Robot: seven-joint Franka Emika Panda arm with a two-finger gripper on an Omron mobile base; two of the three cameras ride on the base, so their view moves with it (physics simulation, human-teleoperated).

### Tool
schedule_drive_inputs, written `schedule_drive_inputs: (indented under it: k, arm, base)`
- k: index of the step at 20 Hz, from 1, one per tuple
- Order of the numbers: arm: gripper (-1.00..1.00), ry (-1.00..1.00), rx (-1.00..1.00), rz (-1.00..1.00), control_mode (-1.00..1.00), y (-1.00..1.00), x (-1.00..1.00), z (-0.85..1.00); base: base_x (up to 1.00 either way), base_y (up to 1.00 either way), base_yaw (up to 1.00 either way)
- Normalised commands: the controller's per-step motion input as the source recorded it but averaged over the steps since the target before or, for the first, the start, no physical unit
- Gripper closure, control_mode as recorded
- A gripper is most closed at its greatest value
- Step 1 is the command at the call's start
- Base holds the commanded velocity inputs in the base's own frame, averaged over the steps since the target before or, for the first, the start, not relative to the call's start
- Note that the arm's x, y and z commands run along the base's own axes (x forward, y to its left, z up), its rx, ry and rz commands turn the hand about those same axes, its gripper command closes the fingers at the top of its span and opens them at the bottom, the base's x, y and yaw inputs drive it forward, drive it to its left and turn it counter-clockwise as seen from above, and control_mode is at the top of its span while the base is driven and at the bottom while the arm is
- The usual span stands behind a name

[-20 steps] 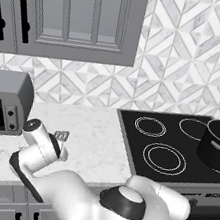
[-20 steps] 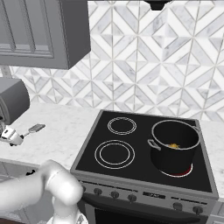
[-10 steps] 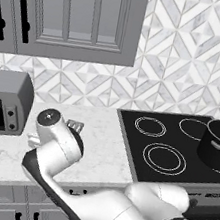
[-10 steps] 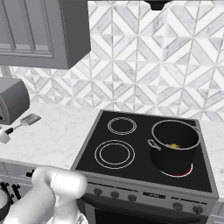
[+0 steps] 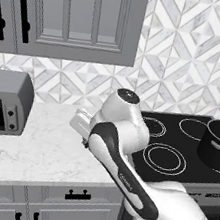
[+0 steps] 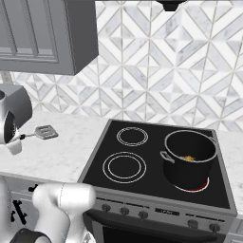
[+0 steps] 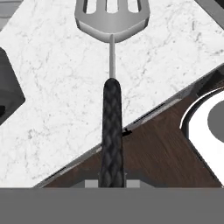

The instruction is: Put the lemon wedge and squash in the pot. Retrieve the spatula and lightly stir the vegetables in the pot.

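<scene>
Now the gripper (image 7: 112, 181) clamped on the spatula (image 7: 112, 87) handle (blade above the counter (image 7: 52, 109)).

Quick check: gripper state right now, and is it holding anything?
Gripper: closed on the spatula by its black handle, blade lifted above the counter.

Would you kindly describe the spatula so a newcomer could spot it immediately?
Start at the black stovetop and look left over the marble counter. The spatula is held there in the gripper, above the counter. Its square slotted silver blade and thin black handle mark it out.

spatula (image 7: 112, 87) blade cut off above
</scene>
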Motion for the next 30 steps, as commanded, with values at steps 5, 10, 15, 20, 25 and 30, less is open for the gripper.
schedule_drive_inputs:
  k: [5, 10, 15, 20, 25, 30]
  arm:
    - [1.0, 0.18, 0.02, -0.13, -1.0, -0.75, 0.0, 1.0]
    - [1.0, 0.23, -0.03, -0.07, -1.0, -0.64, 0.04, 0.66]
    - [1.0, 0.06, -0.13, 0.0, -1.0, -0.41, 0.06, -0.02]
    - [1.0, 0.0, -0.02, 0.0, 1.0, -0.07, -0.03, -0.01]
    - [1.0, 0.0, 0.0, 0.0, 1.0, 0.0, 0.0, 0.0]
    - [1.0, 0.0, 0.0, 0.0, 1.0, 0.0, 0.0, 0.0]
  base:
    - [0.0, 0.0, 0.0]
    - [0.0, 0.0, 0.0]
    - [0.0, 0.0, 0.0]
    - [-0.1, -0.46, 0.0]
    - [0.0, -0.97, 0.0]
    - [0.01, -0.94, 0.0]
